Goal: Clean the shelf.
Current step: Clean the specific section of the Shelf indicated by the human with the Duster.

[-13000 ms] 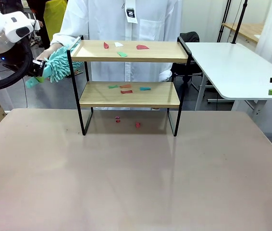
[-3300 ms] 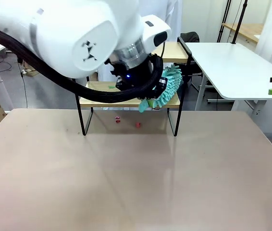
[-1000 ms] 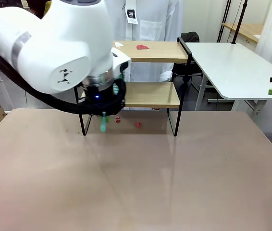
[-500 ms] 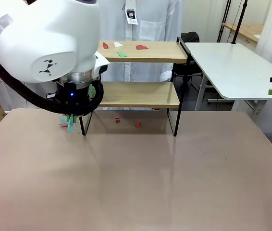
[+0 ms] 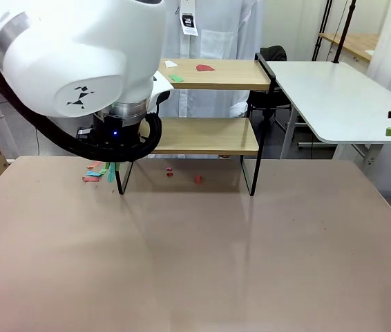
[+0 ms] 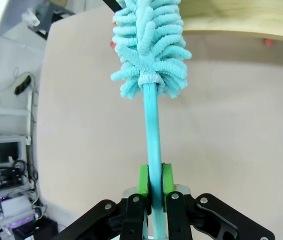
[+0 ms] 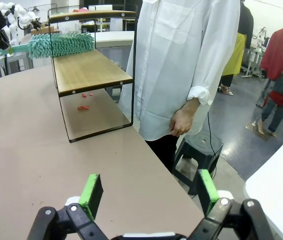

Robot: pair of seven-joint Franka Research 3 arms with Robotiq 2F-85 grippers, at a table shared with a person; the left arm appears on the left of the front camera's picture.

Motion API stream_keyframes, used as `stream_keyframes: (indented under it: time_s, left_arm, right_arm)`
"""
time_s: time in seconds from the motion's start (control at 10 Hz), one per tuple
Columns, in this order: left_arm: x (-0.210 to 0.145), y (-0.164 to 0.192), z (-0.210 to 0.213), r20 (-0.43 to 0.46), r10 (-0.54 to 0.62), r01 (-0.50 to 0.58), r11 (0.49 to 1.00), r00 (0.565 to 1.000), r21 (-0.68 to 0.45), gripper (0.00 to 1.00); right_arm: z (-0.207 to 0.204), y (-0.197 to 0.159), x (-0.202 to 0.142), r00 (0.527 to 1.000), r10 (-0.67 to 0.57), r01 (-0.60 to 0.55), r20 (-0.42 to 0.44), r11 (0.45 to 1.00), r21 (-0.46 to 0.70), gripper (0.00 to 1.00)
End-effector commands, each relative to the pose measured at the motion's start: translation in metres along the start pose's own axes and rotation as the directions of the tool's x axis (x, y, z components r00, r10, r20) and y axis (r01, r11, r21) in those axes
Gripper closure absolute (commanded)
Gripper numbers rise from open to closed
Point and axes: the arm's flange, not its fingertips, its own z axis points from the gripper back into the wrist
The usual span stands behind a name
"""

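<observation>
The shelf (image 5: 202,135) stands near the far edge of the tabletop (image 5: 195,263), with its long axis parallel to that edge, and a person (image 7: 181,50) is seen just behind it. The left pincer (image 6: 151,181) is clamped on the thin handle of a teal microfibre duster (image 6: 151,45), whose fluffy head is held at the shelf's left end, level with the lower board. The right pincer (image 7: 149,194) is held empty with its jaws wide apart near the tabletop's far right corner, well apart from the shelf. The lower board appears bare. Coloured paper scraps (image 5: 204,68) lie on the upper board, and other scraps (image 5: 93,174) lie on the tabletop by the shelf's left foot. The coming sweep is judged to turn on this: the littered upper board lies above the duster head and stretches away to the right, so the left arm, nearer and already equipped, is best placed.
</observation>
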Motion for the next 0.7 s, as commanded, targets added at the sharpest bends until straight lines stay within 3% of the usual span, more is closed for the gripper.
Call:
stream_keyframes:
  time_s: [0.0,0.3,0.6]
  left_arm:
    - [-0.002,0.009,0.016,0.054,-0.006,0.014,0.989,0.999,-0.144,0.87]
    - [-0.007,0.040,0.022,0.104,-0.024,0.053,0.954,0.994,-0.295,0.87]
    - [-0.015,0.066,0.023,0.189,-0.177,0.246,0.851,0.966,-0.464,0.87]
  right_arm:
    - [-0.003,0.001,0.008,1.000,-0.014,0.013,-0.019,1.000,-0.012,0.00]
    - [-0.003,0.001,0.008,1.000,-0.014,0.013,-0.019,1.000,-0.012,0.00]
    - [-0.003,0.001,0.008,1.000,-0.014,0.013,-0.019,1.000,-0.012,0.00]
